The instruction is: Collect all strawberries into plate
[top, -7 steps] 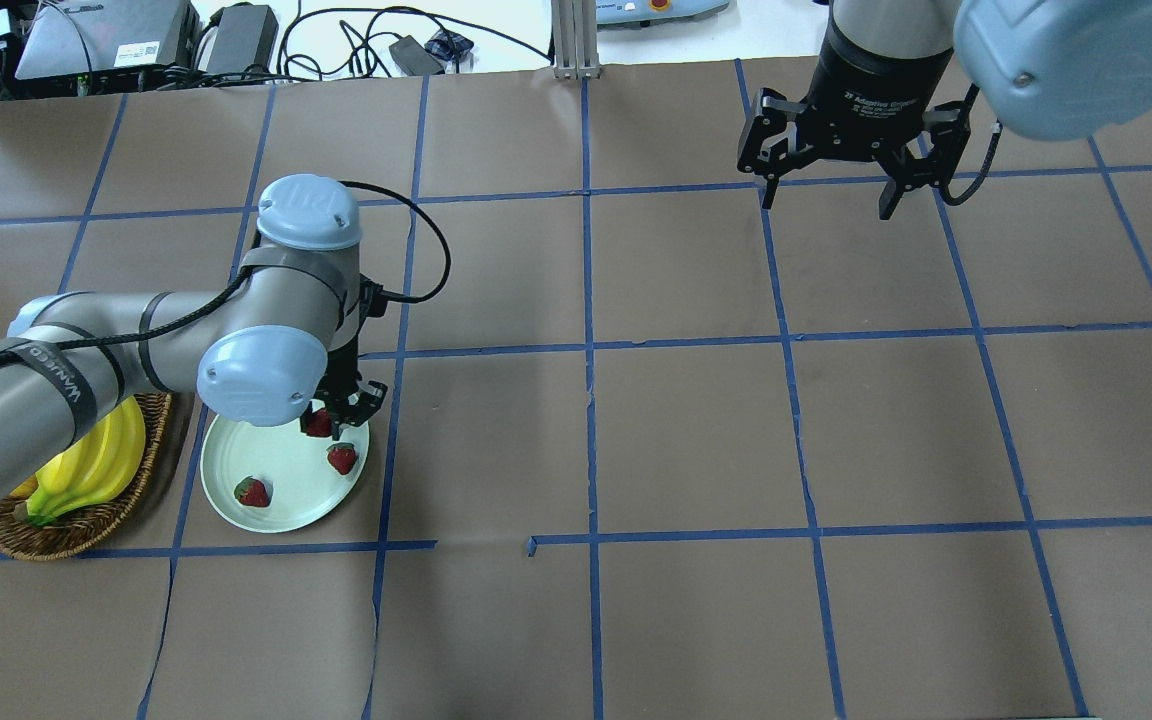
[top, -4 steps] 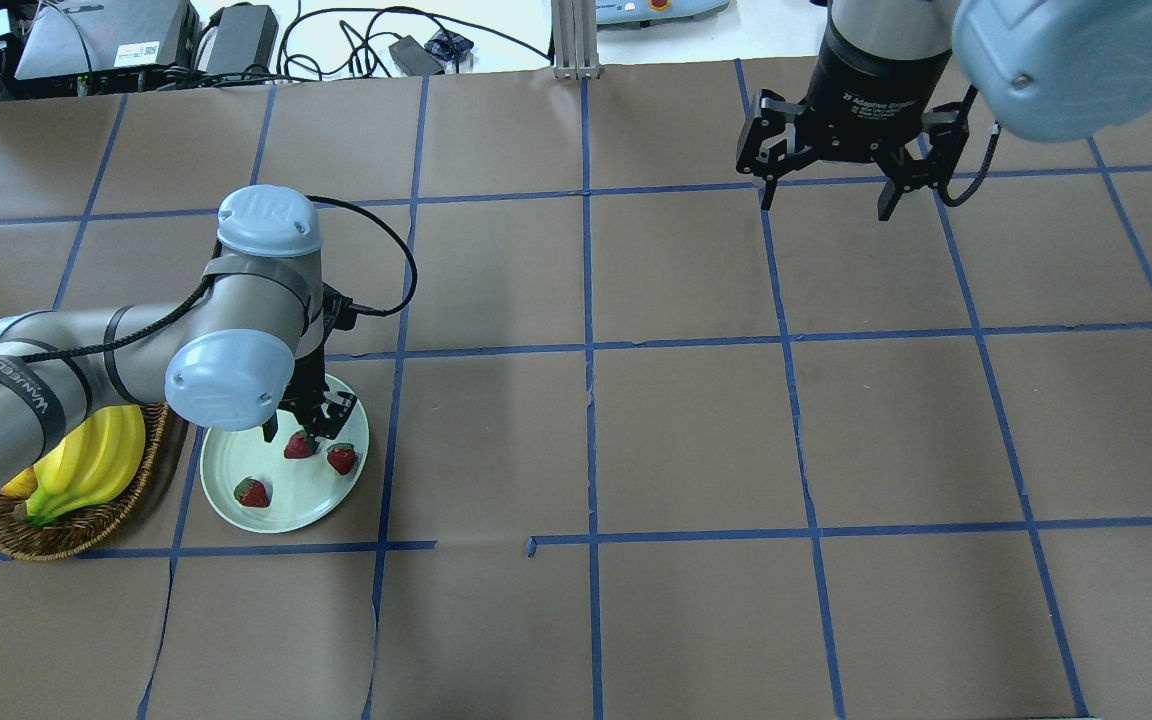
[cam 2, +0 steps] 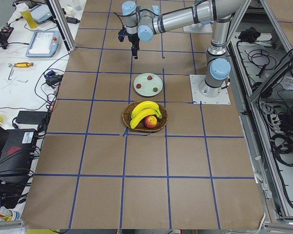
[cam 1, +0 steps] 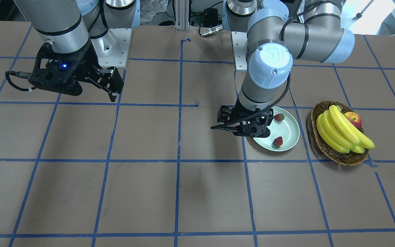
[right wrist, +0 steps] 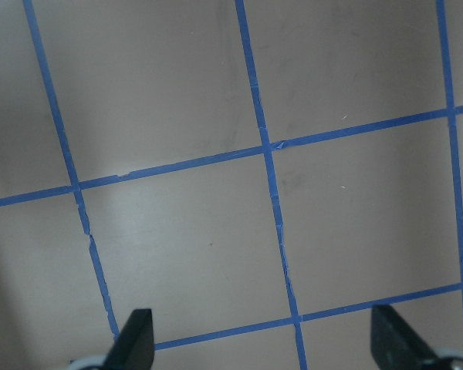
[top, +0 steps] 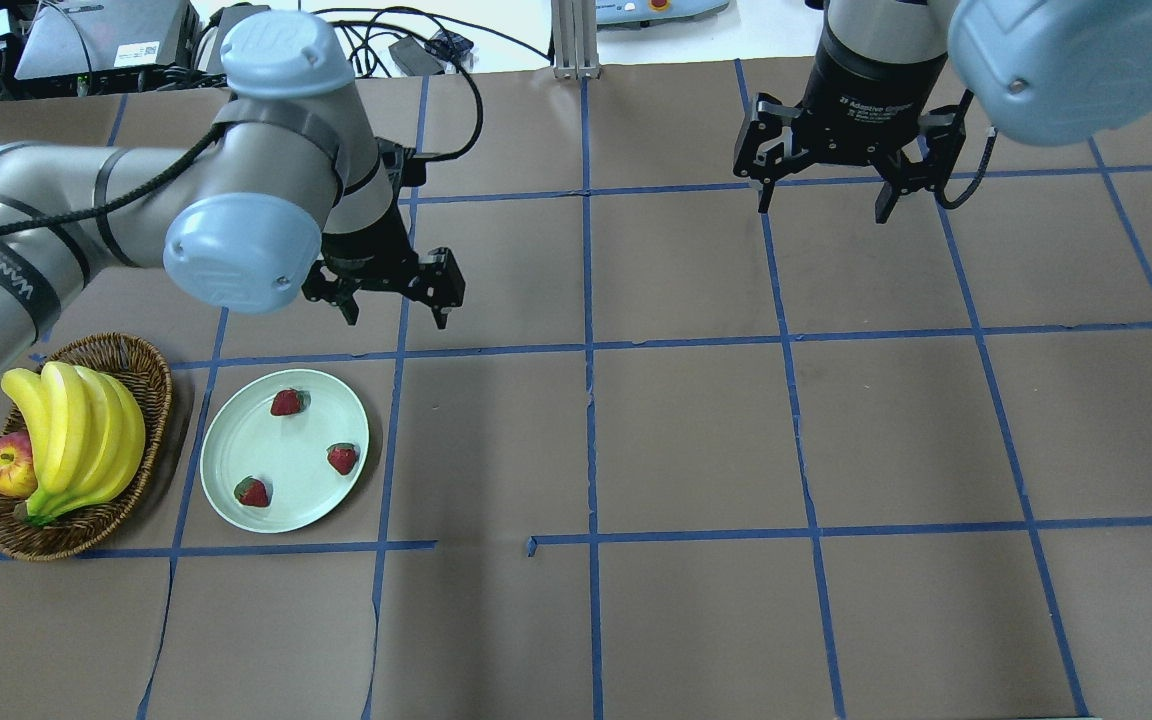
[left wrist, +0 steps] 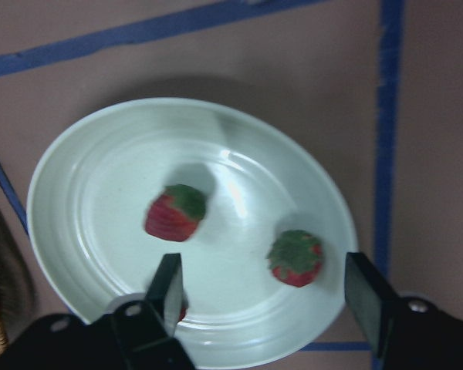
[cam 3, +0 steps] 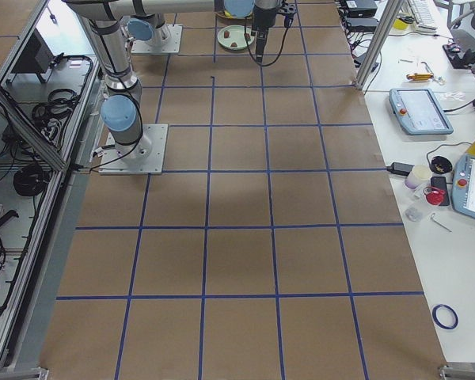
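While the left gripper hung with its fingers spread wide and holding nothing, three strawberries lay apart from one another on the plate below them. The nearest strawberry lay on its side, long axis crosswise, cap toward the right arm's side; the middle strawberry turned its cap mostly upward, and the farthest strawberry pointed its cap at the basket. Well beyond, the right gripper hung equally parted and empty.
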